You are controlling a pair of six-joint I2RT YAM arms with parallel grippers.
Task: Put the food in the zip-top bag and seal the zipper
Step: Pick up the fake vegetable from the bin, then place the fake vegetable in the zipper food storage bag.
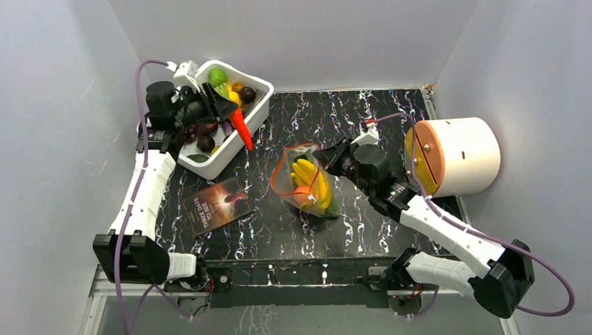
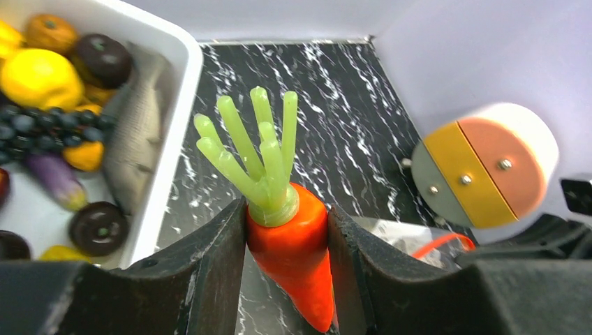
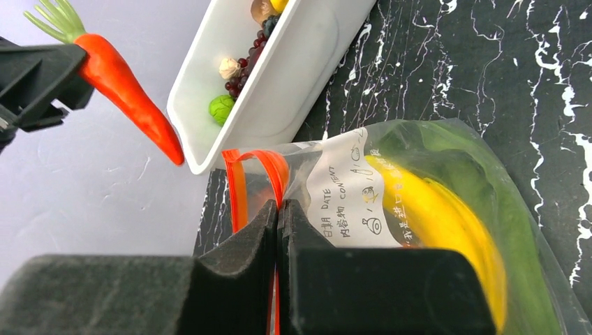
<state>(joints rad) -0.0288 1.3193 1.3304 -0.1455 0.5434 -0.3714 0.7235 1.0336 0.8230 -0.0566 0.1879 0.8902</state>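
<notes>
- While the left gripper (image 2: 286,279) holds the carrot (image 2: 297,286) by its fat top, jaws half open around it, the carrot hangs by the white tub (image 1: 260,103).
- The right gripper (image 3: 279,223) is pinched shut on the zip-top bag (image 3: 447,146) at the zipper (image 3: 236,183).
- The bag lies mid-table, a banana bunch (image 3: 426,209) inside.
- The carrot looks hard, light and slippery.
- The bag looks thin and floppy; its stiffer strip seems best to pinch.

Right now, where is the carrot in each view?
Top external: carrot upper left, held by the left gripper at the white tub's edge.
Left wrist: carrot bottom centre, leaves up, tub at left.
Right wrist: carrot upper left, tub to its right.
Shared landmark: the white tub.
</notes>
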